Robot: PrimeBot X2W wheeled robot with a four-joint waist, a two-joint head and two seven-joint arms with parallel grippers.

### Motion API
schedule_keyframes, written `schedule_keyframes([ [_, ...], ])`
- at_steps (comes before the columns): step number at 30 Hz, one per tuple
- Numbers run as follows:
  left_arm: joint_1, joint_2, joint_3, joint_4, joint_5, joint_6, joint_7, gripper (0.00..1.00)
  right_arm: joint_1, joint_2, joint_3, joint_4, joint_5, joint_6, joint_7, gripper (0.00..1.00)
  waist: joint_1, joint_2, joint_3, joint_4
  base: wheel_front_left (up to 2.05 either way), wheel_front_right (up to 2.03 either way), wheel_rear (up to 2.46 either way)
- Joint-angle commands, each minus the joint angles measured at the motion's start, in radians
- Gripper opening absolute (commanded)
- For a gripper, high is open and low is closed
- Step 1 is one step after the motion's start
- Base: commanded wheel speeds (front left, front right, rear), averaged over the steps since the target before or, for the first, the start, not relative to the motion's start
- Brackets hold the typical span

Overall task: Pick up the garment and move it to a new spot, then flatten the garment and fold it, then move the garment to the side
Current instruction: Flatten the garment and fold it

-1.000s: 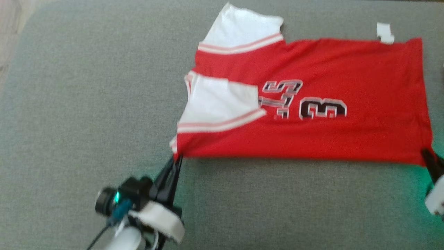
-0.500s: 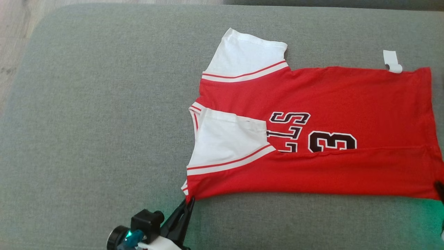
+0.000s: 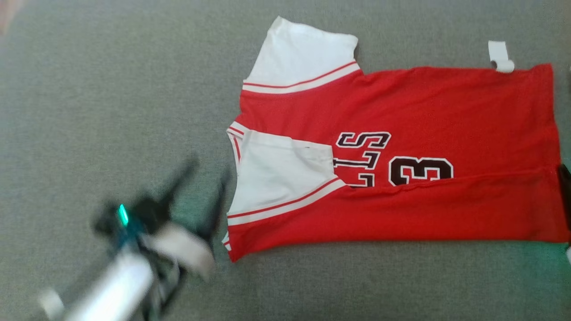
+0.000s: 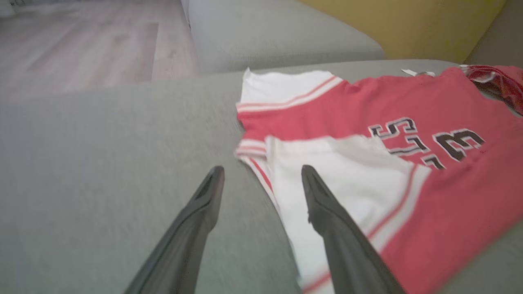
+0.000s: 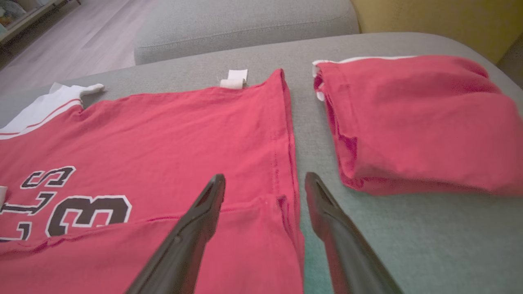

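Jersey lies flat on the grey cushion, collar end to the robot's left, hem to its right. Near long edge is already folded up over the chest, with the near sleeve on top; far sleeve sticks out unfolded

Left gripper: fingers apart, nothing between them, by the collar edge, one finger over the white sleeve. Right gripper: fingers apart, empty, either side of the hem edge

Looks like the first lengthwise fold is down and the far side is next. To do it well:
- pinch the far shoulder and far hem corners together, top layer plus back, not one ply
- lift both ends evenly and carry them toward the robot so the new crease runs parallel to the near one
- tuck the far sleeve in first or it will bulge
- watch the white label at the far hem corner, easy to grab by mistake
- keep the right arm clear of the second folded red garment, just beside the hem

Hard to tell:
- left arm is motion-blurred in the head view
- right side there gives just a dark shape cut by the frame edge, likely a finger
- can't tell if either fingertip touches cloth
- lettering is half covered by the flap
- neckline is mostly under the sleeve
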Motion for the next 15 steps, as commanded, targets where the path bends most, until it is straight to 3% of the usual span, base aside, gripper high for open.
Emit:
schedule_keyframes([
  [1, -0.135, 0.037, 0.061, -0.048, 0.015, -0.020, 0.017, 1.00, -0.017, -0.011, 0.006, -0.045, -0.025, -0.001, -0.011, 1.00, -0.0001, 0.0000, 0.032, -0.012, 0.00, 0.00, 0.00],
  [4, -0.327, 0.060, 0.076, -0.036, 0.023, -0.086, 0.086, 1.00, -0.052, 0.012, 0.024, -0.060, -0.059, -0.001, -0.013, 1.00, -0.0001, 0.0000, 0.075, -0.032, 0.00, 0.00, 0.00],
  [7, -0.511, 0.056, 0.069, 0.033, -0.026, -0.181, 0.185, 1.00, -0.094, 0.022, 0.051, -0.065, -0.080, -0.001, -0.011, 1.00, -0.0001, 0.0000, 0.120, -0.058, 0.00, 0.00, 0.00],
  [11, -0.675, 0.054, 0.046, 0.126, -0.088, -0.219, 0.289, 1.00, -0.135, 0.026, 0.082, -0.063, -0.091, -0.001, -0.013, 1.00, -0.0001, 0.0000, 0.159, -0.095, 0.00, 0.00, 0.00],
  [15, -0.837, 0.081, -0.036, 0.238, -0.182, -0.230, 0.429, 1.00, -0.173, 0.036, 0.112, -0.055, -0.096, -0.001, -0.021, 1.00, -0.0001, 0.0000, 0.201, -0.151, 0.00, 0.00, 0.00],
])
